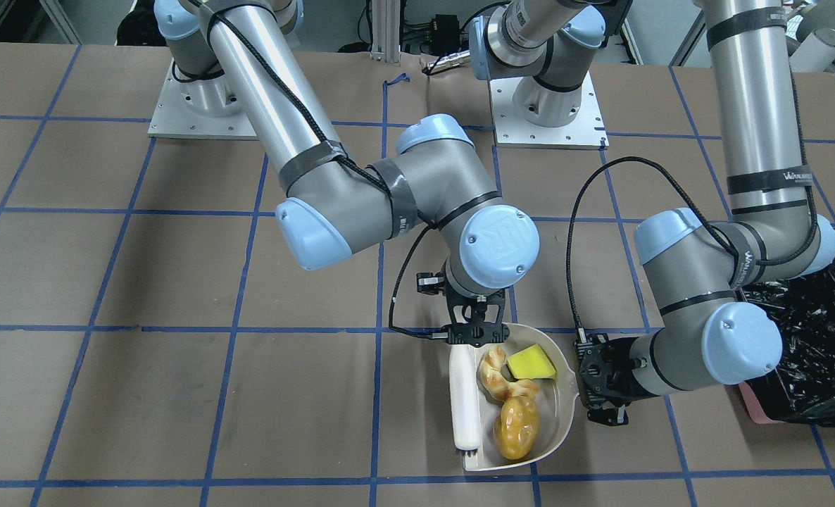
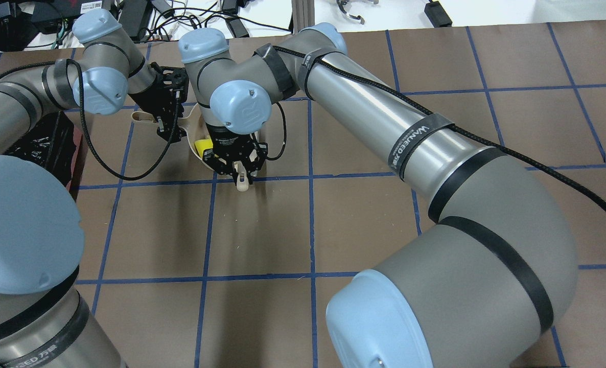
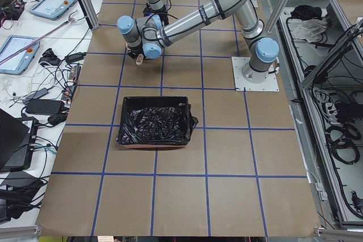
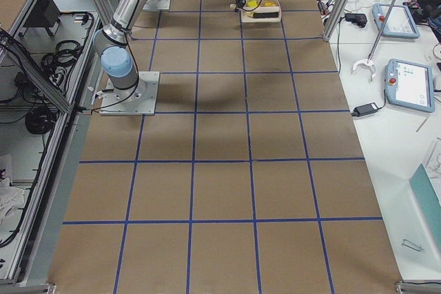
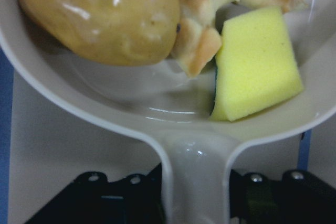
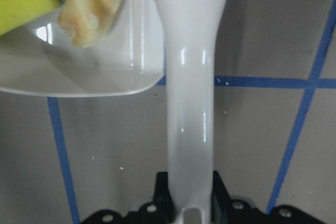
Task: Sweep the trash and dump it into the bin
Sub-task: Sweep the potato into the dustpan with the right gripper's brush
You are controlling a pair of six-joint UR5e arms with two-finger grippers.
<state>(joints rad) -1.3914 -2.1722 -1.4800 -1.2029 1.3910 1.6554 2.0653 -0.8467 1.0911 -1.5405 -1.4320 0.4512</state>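
The beige dustpan [image 1: 560,412] sits on the table and holds all the trash: the yellow sponge [image 1: 531,362], the croissant [image 1: 500,378] and the potato [image 1: 517,427]. My left gripper [image 1: 604,386] is part open around the dustpan handle [image 5: 194,179], and the left wrist view shows the sponge [image 5: 257,64], croissant [image 5: 210,14] and potato [image 5: 100,17] close up. My right gripper [image 1: 475,332] is shut on the beige brush [image 1: 465,408], which lies along the pan's open side; its handle [image 6: 190,103] fills the right wrist view. The bin [image 3: 156,123], pink with a black bag, stands beside my left arm.
The bin's black bag [image 1: 822,338] is at the front-facing view's right edge, behind my left arm's elbow. Both arm bases [image 1: 548,105] stand at the far edge. Brown table with blue tape grid [image 1: 178,394] surrounds the pan.
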